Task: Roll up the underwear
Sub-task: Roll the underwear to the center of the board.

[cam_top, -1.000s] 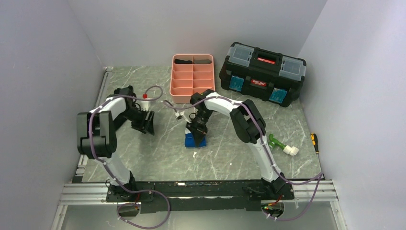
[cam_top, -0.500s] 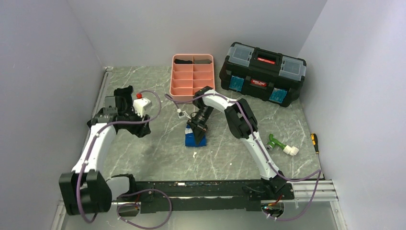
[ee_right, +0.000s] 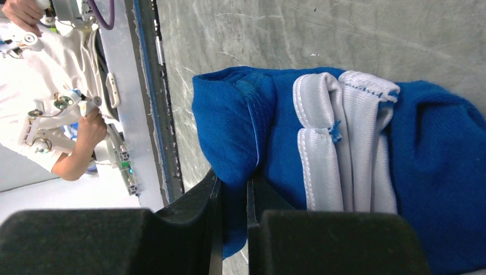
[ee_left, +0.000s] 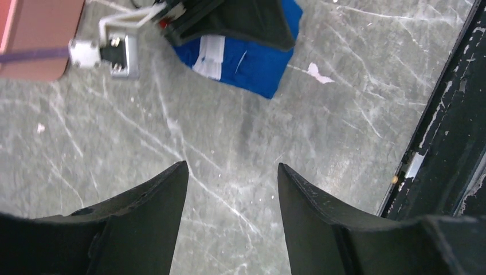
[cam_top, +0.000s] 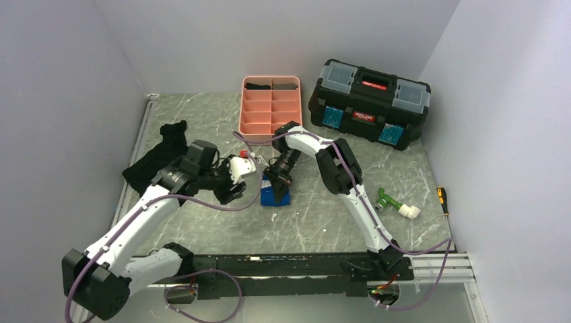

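The bright-blue underwear (cam_top: 275, 196) with its white waistband lies bunched on the marble table, near the middle. My right gripper (cam_top: 277, 182) is on top of it, shut on a fold of the blue fabric (ee_right: 240, 143); the white band (ee_right: 344, 143) shows beside the fingers. My left gripper (cam_top: 232, 192) is open and empty, just left of the garment; its wrist view shows the underwear (ee_left: 252, 63) ahead, partly under the right gripper, with bare table between the fingers (ee_left: 155, 200).
A pink divided tray (cam_top: 271, 109) stands behind, with dark rolls in its far compartments. A black toolbox (cam_top: 369, 102) is at the back right. A black cloth (cam_top: 158, 156) lies at the left. A green-and-white tool (cam_top: 396, 204) lies at the right.
My left arm has swung from the black cloth at the left over toward the underwear, leaving the cloth on the table. My right gripper stays on the underwear.
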You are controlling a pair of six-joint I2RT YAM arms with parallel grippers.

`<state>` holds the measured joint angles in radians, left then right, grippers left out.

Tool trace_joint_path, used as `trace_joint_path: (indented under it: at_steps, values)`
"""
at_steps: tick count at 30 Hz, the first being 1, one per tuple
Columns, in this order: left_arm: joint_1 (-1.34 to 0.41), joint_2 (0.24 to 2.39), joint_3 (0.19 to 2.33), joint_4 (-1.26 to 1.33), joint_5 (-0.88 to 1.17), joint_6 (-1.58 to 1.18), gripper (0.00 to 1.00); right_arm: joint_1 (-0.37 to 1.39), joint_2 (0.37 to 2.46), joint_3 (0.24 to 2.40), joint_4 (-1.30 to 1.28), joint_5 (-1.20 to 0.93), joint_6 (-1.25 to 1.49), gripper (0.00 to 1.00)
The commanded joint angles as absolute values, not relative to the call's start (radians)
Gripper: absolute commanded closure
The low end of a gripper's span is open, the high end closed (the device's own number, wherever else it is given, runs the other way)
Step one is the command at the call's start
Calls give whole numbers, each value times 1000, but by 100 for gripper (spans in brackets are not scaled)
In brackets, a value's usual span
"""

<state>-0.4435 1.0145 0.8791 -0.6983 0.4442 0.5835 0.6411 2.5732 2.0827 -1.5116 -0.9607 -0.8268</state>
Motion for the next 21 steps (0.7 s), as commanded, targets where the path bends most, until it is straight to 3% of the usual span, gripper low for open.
trace_joint_path:
  at_steps: [1,21]
  values:
    - [-544,1088,934,-624,379,589,36,649,2620,2074,-1456,-873,-885,100]
    - [-795,1508,970,-398,273,678,34,650,2646,2086,-1482,-873,-896,100]
